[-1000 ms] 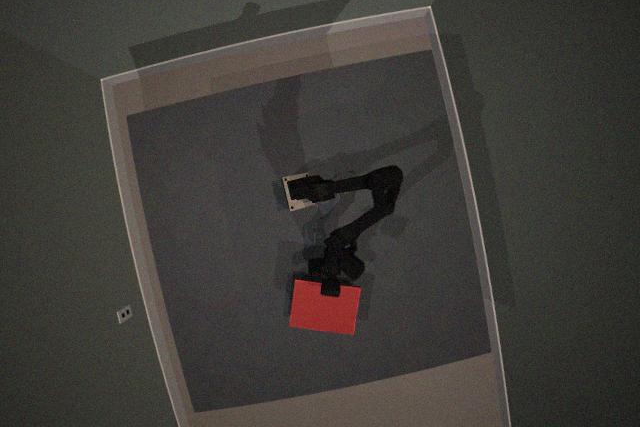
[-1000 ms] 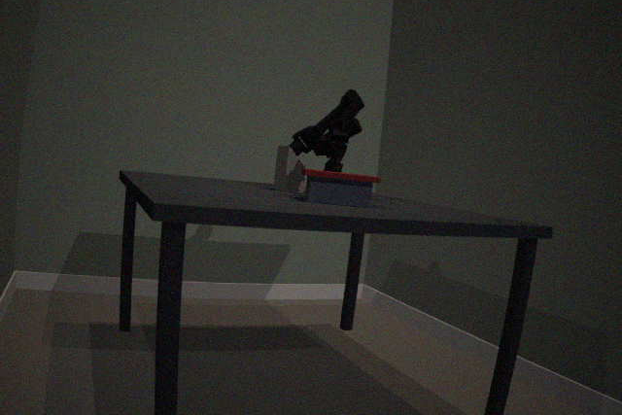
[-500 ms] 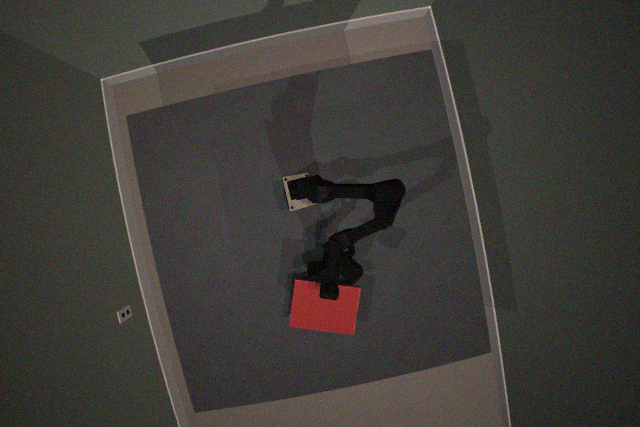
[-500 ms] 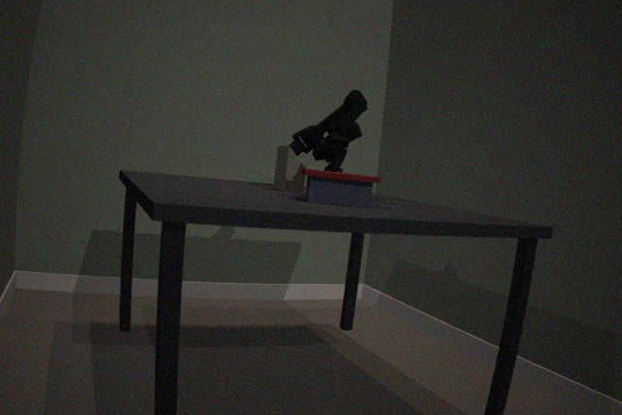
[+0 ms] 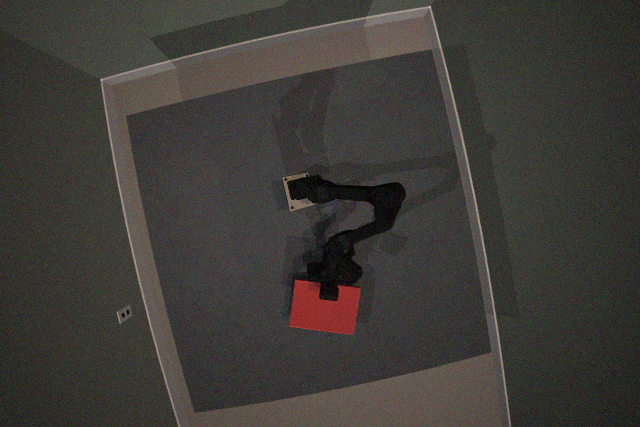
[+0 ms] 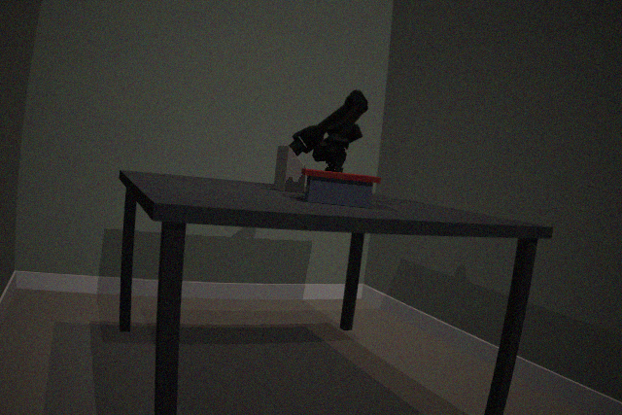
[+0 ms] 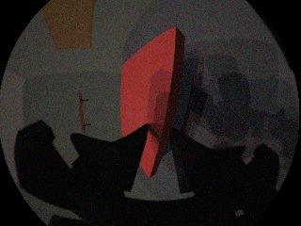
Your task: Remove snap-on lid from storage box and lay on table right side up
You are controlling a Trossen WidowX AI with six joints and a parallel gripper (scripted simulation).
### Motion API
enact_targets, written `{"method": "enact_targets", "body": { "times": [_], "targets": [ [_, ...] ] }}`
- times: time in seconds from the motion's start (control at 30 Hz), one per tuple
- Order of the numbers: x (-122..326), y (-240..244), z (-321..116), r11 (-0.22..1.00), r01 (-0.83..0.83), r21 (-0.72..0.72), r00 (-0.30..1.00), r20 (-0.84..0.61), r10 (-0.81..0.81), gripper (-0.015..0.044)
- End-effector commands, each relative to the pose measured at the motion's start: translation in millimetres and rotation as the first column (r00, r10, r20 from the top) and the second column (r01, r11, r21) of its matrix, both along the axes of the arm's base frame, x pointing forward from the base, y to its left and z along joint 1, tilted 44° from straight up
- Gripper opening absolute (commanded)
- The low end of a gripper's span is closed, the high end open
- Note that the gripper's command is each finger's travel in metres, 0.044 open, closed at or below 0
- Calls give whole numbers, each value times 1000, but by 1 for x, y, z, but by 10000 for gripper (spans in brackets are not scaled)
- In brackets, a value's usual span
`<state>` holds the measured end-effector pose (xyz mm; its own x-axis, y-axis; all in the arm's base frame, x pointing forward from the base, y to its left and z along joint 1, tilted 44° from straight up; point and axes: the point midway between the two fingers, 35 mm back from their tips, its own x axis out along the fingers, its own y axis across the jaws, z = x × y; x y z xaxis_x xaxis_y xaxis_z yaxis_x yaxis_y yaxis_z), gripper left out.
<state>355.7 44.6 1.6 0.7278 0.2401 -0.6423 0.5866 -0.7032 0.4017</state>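
Note:
The red snap-on lid [image 5: 324, 308] sits on the grey-blue storage box [image 6: 338, 190] near the middle of the dark table. It also shows in the side view [image 6: 341, 176] as a thin red slab on top of the box. My gripper [image 5: 327, 292] is down at the lid's edge nearest the arm's base. In the wrist view my two dark fingers stand one on each side of the lid's near rim [image 7: 152, 97] and touch it. The gripper is shut on the lid's rim. The lid lies level on the box.
The arm's pale base block [image 5: 297, 190] [image 6: 287, 174] stands on the table behind the box. The table's edges are far from the box on all sides. A wall outlet [image 5: 124, 313] shows on the left wall.

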Motion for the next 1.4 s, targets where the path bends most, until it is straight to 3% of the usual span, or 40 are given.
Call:
{"method": "enact_targets", "body": {
  "times": [0.0, 0.17, 1.37],
  "targets": [
    [0, 0, 0, 1000, 1, 2, 1000, 0, -1, 109],
    [0, 0, 0, 1000, 1, 2, 1000, 0, -1, 0],
    [-1, -5, 5, 1000, 0, 0, 1000, 0, 0, 0]
  ]
}}
